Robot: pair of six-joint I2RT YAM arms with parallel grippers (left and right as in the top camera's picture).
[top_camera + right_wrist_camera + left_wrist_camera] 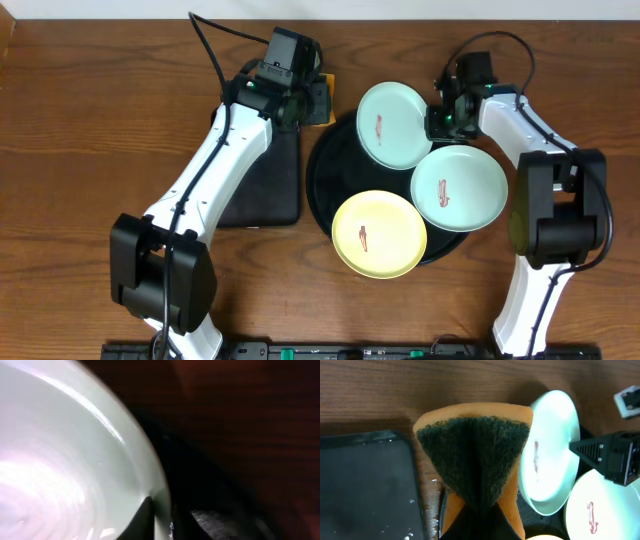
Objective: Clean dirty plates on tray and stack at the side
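Note:
Three plates lie on the round black tray: a mint plate at the back, a mint plate at the right and a yellow plate in front, each with a reddish smear. My right gripper is shut on the back mint plate's right rim; the rim sits between the fingers in the right wrist view. That plate looks tilted in the left wrist view. My left gripper is shut on an orange sponge with a dark green scouring face, just left of that plate.
A smaller rectangular black tray lies left of the round tray, under the left arm, and shows in the left wrist view with white specks. Brown wooden table lies all around. The right arm's base stands right of the plates.

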